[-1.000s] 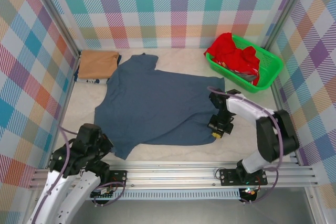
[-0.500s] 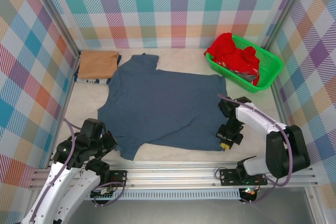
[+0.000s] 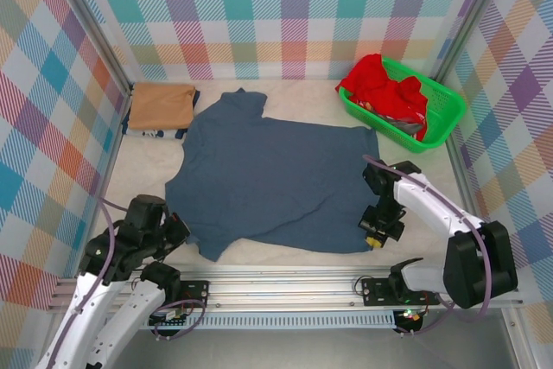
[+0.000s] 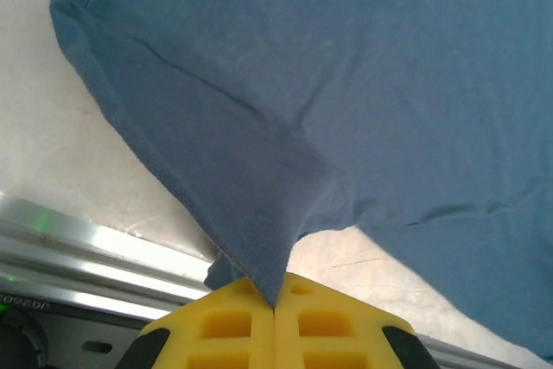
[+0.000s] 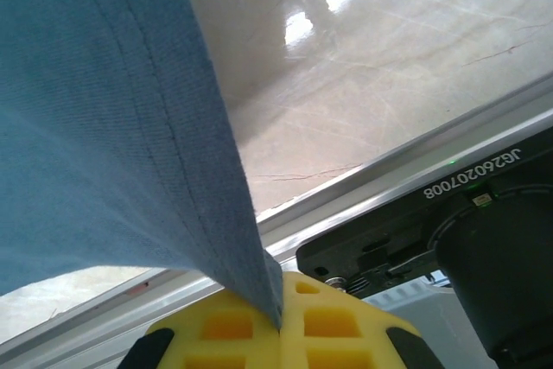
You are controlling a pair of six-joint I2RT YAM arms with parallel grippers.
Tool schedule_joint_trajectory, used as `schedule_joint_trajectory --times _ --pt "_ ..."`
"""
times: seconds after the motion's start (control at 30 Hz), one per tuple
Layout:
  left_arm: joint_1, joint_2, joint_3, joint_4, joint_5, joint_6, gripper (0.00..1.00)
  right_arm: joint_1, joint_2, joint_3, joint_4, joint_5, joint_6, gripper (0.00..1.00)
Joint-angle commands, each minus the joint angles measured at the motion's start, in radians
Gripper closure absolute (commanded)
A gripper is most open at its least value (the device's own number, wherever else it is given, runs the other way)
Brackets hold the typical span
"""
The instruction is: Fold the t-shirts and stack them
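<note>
blue shirt [image 3: 276, 174] spread flat mid-table [image 3: 143, 174], we see its near-right corner drawn closer and rightward than a second ago | left gripper [image 4: 275, 300] pinching near-left corner, arm raised | right gripper [image 5: 281, 321] pinching near-right corner, elbow bent

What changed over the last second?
The right gripper, shut on the blue shirt at its hem, pulled toward the near edge and rightward; the whole shirt slid slightly right. The left gripper stayed shut on the near-left corner, barely moving. The tan shirt, red shirt and basket are unchanged.
</note>
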Motion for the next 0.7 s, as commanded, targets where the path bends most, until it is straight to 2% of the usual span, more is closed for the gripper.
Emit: schedule_joint_trajectory --times 0.0,0.13,0.33,0.53,0.67 --pt "-0.005 -0.007 0.055 0.079 -0.038 0.037 1.0 -0.001 0.046 0.048 0.017 -0.041 -0.028 1.0" --pt "-0.005 0.058 0.039 0.136 -0.019 0.025 1.0 -0.001 0.047 0.098 0.013 -0.038 -0.013 1.0" --pt "-0.005 0.2 0.06 0.22 -0.067 0.015 1.0 -0.016 0.059 0.139 0.015 -0.045 0.029 1.0" --pt "0.006 0.444 0.145 0.302 -0.104 0.059 1.0 -0.126 0.062 0.107 0.068 -0.076 0.049 1.0" --pt "0.027 0.551 0.189 0.347 -0.108 0.094 1.0 -0.197 0.091 0.099 0.105 -0.141 0.065 1.0"
